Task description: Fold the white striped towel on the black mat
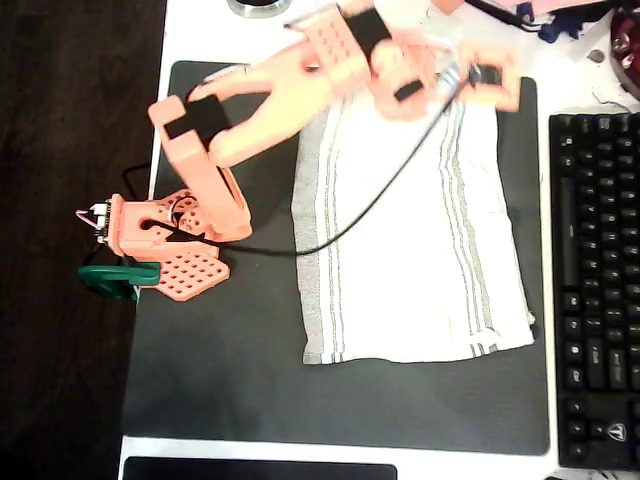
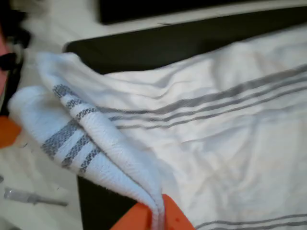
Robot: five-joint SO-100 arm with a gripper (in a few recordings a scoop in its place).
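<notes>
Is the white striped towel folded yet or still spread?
Mostly spread: the white striped towel lies flat on the black mat; one corner is pinched up in the end effector.

The towel point(image 1: 420, 250) was white with groups of thin grey stripes near two opposite edges, and it lay on a dark grey-black mat point(image 1: 230, 380) over a white desk point(image 1: 200, 30). The arm point(image 1: 260, 100) was salmon-pink with black patches, its fingers point(image 2: 144, 218) orange in the wrist view, with a black cable point(image 1: 380, 200) crossing the cloth. A black keyboard point(image 1: 595, 290) sat at the right in the overhead view, and a green clamp point(image 1: 110, 280) at the arm's base.
</notes>
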